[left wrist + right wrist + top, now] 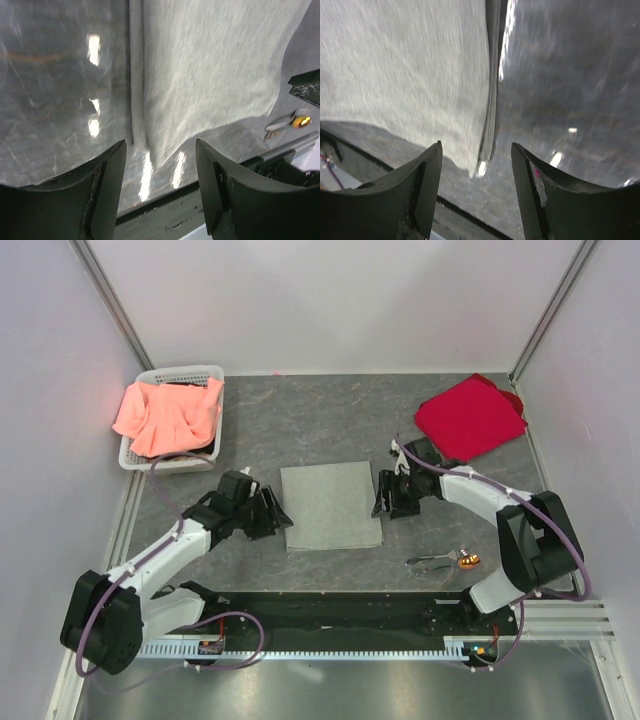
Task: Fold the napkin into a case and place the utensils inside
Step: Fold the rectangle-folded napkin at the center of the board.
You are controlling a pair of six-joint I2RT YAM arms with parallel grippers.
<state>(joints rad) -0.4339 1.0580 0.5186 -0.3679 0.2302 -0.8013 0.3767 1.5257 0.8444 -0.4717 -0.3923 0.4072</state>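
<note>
The grey-green napkin [330, 505] lies flat as a folded square in the middle of the table. My left gripper [279, 516] is open and empty just off its left edge, near the front left corner [210, 75]. My right gripper [382, 496] is open and empty just off its right edge, whose layered fold shows in the right wrist view [420, 75]. The silvery utensils [440, 561] with a round orange-brown end lie on the table at front right, also in the left wrist view [290, 122].
A bright red cloth [470, 417] lies at the back right. A white basket [214, 440] at the back left holds a salmon-orange cloth [168, 416]. A black rail [330, 615] runs along the table's near edge. Walls close in left and right.
</note>
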